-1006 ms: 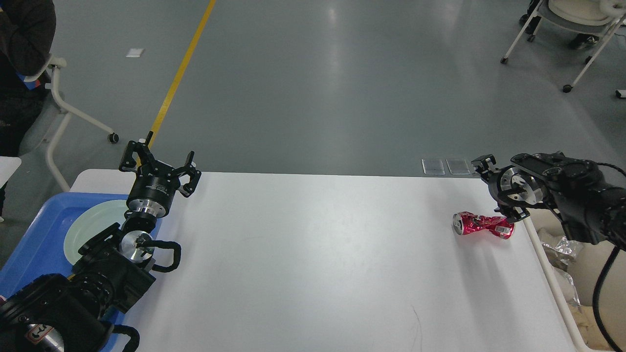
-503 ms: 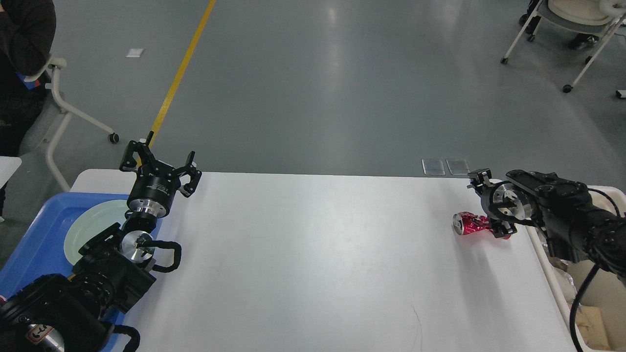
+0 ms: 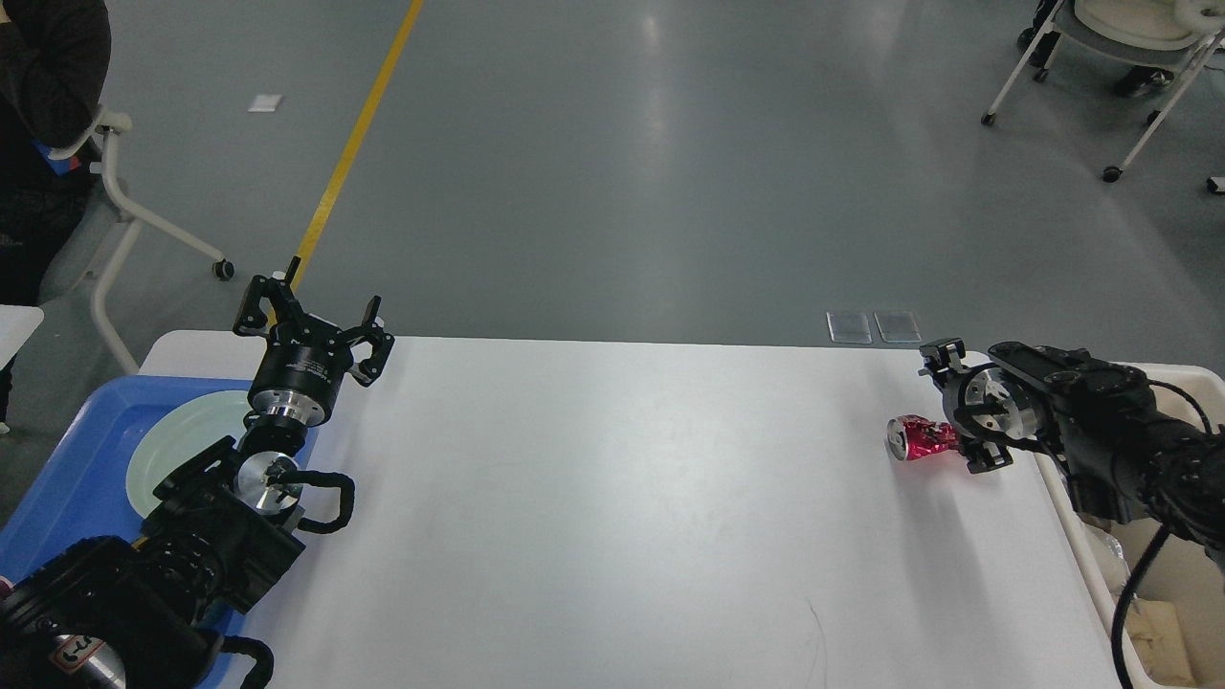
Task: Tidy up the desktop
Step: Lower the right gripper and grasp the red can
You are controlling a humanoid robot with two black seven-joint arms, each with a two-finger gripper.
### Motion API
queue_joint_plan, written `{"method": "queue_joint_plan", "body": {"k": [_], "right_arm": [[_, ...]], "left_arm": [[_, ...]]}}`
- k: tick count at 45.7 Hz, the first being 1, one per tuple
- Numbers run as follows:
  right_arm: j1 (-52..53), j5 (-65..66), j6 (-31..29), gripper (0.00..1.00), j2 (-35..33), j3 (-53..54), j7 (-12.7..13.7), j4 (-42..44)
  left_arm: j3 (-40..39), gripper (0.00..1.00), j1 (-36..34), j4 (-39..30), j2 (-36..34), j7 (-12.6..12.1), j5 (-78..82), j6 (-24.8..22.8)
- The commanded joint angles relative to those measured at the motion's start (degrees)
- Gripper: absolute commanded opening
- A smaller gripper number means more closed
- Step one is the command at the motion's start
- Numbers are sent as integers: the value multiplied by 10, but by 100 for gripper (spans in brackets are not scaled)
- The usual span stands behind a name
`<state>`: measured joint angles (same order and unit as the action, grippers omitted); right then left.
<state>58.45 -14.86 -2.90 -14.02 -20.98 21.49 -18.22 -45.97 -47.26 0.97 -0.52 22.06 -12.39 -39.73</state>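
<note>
At the far right of the desktop (image 3: 612,507) lies a crushed red can (image 3: 917,438) — no lettering I can read; my right gripper (image 3: 965,411) straddles it, fingers spread. My left gripper (image 3: 311,321) hovers wide open, empty, above a blue tray (image 3: 67,469).

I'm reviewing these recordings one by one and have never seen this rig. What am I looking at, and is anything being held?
This single view comes from the robot's own head, looking down at a white desktop. The black arms are its own. The left gripper is open and empty above a blue tray holding a pale plate. The right gripper has its fingers on either side of a crushed red can lying on the desktop; it is open and not gripping yet. A beige bin sits beside the right edge.
</note>
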Motion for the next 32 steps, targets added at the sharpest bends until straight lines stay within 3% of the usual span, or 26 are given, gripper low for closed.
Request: {"method": "queue_joint_plan", "body": {"k": [1,32], "right_arm": [[-2,-1,1,100,0,9,0,-1],[-25,-3,35,100,-3,10,2,12]], "left_arm": [[0,97,0,0,0,0,0,0],[0,97,0,0,0,0,0,0]]}}
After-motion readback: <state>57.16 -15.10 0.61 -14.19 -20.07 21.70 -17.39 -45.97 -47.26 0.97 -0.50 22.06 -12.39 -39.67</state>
